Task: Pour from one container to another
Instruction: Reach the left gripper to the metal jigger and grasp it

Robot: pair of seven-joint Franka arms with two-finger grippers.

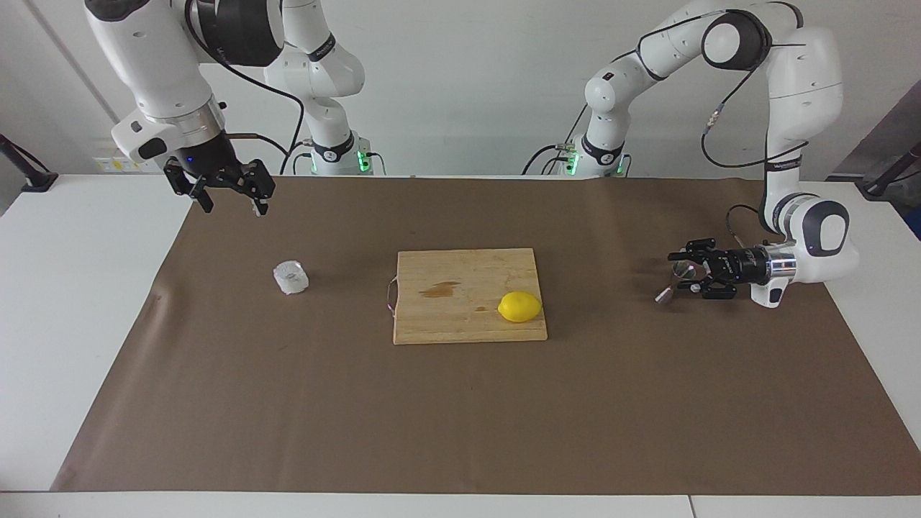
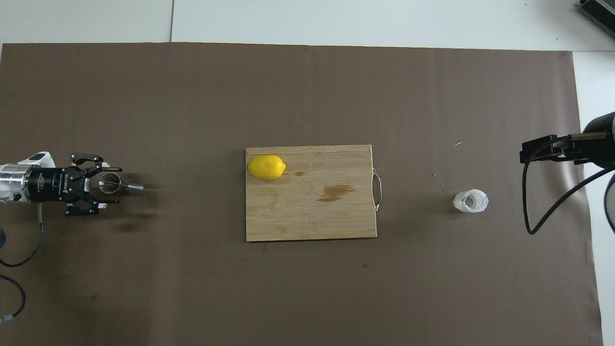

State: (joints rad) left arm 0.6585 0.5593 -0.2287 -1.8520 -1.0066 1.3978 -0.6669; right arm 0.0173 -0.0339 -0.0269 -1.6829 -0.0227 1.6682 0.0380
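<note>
Left claw (image 1: 683,277) open around upright jigger (image 1: 675,279), above tabletop (image 1: 460,403) at left arm's end. Right claw (image 1: 229,194) spread apart, raised near cup (image 1: 291,277), not touching.

White arms, black end effectors, cables

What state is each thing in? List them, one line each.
Ribbed cup: upright on the mat, untouched.
Metal jigger: upright, between the left claw's open fingers.
Right claw: open, raised, empty.
Lemon: whole, on the cutting board.
Cutting board: flat, with a wet stain.
</note>
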